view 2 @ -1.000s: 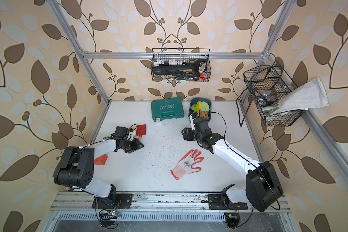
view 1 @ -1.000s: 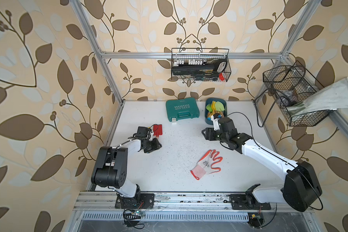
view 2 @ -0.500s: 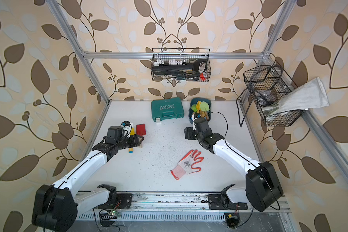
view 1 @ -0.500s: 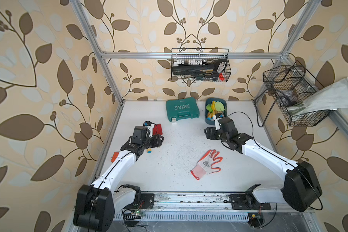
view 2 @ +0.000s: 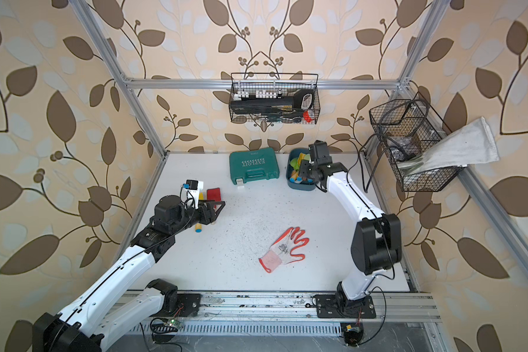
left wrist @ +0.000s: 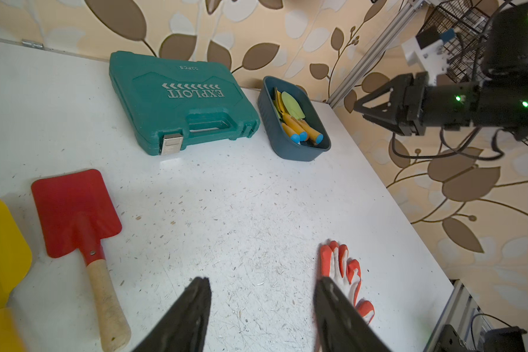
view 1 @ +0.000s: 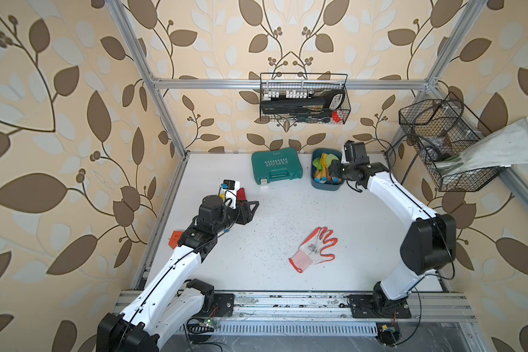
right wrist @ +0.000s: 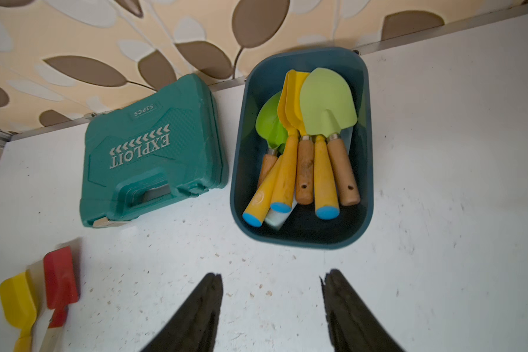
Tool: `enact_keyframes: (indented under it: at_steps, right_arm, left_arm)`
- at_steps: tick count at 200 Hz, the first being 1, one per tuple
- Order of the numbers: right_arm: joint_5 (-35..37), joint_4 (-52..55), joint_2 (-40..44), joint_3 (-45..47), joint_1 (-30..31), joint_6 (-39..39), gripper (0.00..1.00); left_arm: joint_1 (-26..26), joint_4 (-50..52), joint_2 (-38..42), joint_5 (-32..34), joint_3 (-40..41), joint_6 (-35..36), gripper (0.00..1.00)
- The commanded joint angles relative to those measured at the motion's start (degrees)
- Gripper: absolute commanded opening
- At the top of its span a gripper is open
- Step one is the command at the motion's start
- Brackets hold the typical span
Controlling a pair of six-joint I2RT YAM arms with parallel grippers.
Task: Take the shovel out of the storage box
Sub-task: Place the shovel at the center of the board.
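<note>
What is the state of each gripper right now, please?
Left gripper: open, holding nothing.
Right gripper: open, holding nothing.

Robot test cell in lab, dressed as home tool corner. Aluminium frame [view 1: 211, 83] boxes in white surface [view 1: 287, 213]; leaf wallpaper [view 1: 58, 122] on panel walls. Left arm [view 1: 177, 265] and right arm [view 1: 393, 195] bolted to base rail [view 1: 287, 304]. Household props: wire basket [view 1: 302, 119] of tools hung on frame, teal tool case [view 1: 276, 166], work glove [view 1: 316, 248], storage box [view 1: 325, 186] of garden shovels [right wrist: 326, 100].
</note>
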State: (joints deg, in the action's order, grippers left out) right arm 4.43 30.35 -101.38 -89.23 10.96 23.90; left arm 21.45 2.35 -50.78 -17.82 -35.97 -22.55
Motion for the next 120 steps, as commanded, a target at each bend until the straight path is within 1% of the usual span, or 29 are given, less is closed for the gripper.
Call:
enact_keyframes:
  at_steps: [1,13,48,76,120]
  right_arm:
    - [-1.1,10.4,-7.3,-7.4,-1.2,-1.2,0.56]
    - [-0.7,12.5,-10.3,-10.1,-1.8,-1.2,0.57]
    - [0.1,13.6,-15.6,-13.2,-2.4,-1.7,0.56]
    - [-0.9,12.3,-17.6,-13.2,-2.6,-1.9,0.54]
    - [-0.9,13.1,-20.4,-15.4,-3.6,-0.9,0.53]
  left_arm:
    - [0.3,-4.7,0.1,-2.7,1.1,0.3,0.59]
    - [0.3,-4.9,-0.1,-2.9,1.0,0.0,0.59]
    - [0.4,-4.6,-0.7,-2.9,0.8,-0.1,0.59]
    - [0.4,-4.1,-1.2,-3.2,0.8,-0.1,0.59]
    - [0.5,-2.5,-1.6,-2.8,0.2,0.0,0.59]
